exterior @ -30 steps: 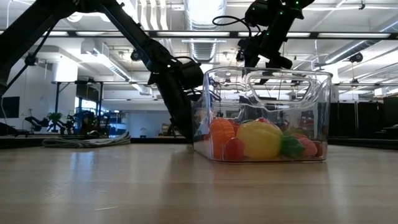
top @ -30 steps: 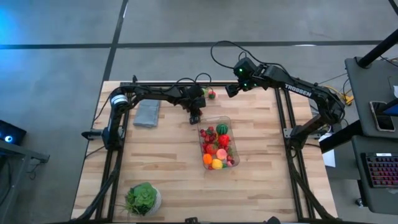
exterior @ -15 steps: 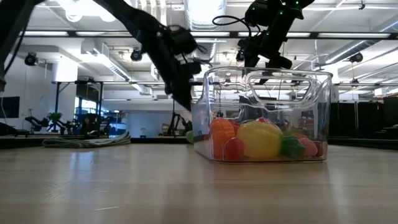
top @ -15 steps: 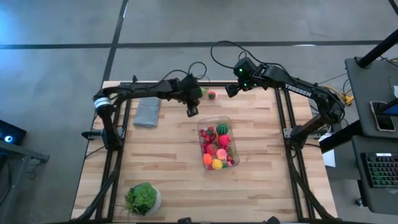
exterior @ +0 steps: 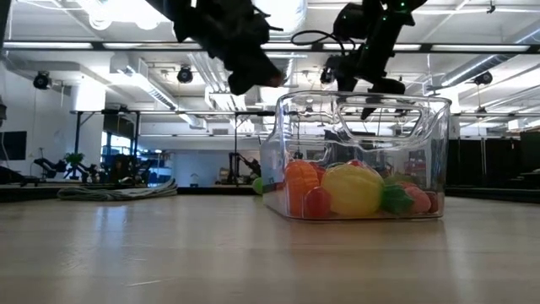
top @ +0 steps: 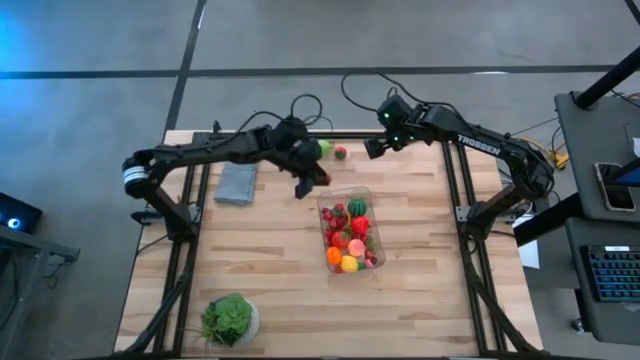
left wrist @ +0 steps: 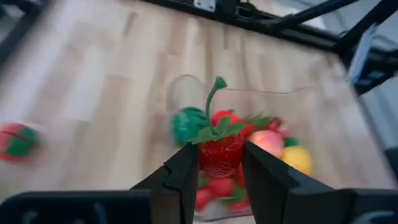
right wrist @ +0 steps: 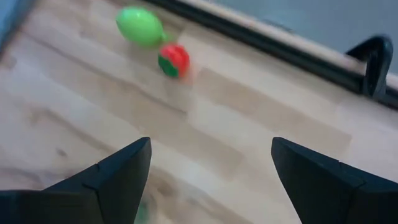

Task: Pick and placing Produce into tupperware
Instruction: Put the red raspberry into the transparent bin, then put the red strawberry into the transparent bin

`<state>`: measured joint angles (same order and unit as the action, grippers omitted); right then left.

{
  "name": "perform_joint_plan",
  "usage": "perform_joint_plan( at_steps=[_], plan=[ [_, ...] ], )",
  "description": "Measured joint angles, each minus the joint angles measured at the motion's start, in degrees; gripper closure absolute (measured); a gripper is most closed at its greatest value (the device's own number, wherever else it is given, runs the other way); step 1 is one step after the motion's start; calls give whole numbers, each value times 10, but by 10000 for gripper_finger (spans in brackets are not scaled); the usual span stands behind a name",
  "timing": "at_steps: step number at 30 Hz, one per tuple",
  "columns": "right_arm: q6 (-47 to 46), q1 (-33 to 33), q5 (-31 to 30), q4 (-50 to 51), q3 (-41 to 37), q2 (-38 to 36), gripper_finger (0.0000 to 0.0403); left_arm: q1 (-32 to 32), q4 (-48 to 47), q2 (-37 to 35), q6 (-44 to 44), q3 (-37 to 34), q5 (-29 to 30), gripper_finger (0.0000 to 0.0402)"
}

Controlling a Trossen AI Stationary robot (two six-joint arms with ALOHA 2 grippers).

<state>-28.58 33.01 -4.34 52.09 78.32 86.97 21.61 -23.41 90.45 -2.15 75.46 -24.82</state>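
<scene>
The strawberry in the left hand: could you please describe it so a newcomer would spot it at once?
Start at the clear tub of mixed fruit in the middle of the table. Just off its far left corner hangs the left hand. Pinched there is a red strawberry with a curling green stem, the only fruit off the table.

Brightly, evenly lit from ceiling strip lights (exterior: 278, 17), glaring white in low view. Soft shadows on counter (top: 280, 250). Both wrist views motion-blurred.
</scene>
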Motion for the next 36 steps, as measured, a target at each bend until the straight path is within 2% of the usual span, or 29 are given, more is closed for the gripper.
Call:
perform_joint_plan(
  at_steps=[8, 16, 22, 24, 30, 33, 36],
  plan=[
    [82, 0, 13, 95, 0, -1, 78, -60, 79, 67, 219, -1, 1, 307],
    [123, -1, 13, 109, 0, -1, 78, -91, 47, 149, 308, -1, 9, 302],
    [143, -10, 14, 109, 0, -1, 78, -102, 64, 163, 353, -1, 13, 295],
    [152, -12, 15, 109, 0, -1, 78, -102, 82, 159, 359, -1, 20, 282],
    [156, -14, 13, 106, 0, -1, 78, -97, 76, 130, 361, -1, 105, 210],
    [156, -14, 4, 103, 0, -1, 78, -90, 53, 122, 353, -1, 129, 174],
    [142, -14, -16, 90, 0, -1, 78, -79, 4, 106, 327, -1, 144, 154]
  ],
)
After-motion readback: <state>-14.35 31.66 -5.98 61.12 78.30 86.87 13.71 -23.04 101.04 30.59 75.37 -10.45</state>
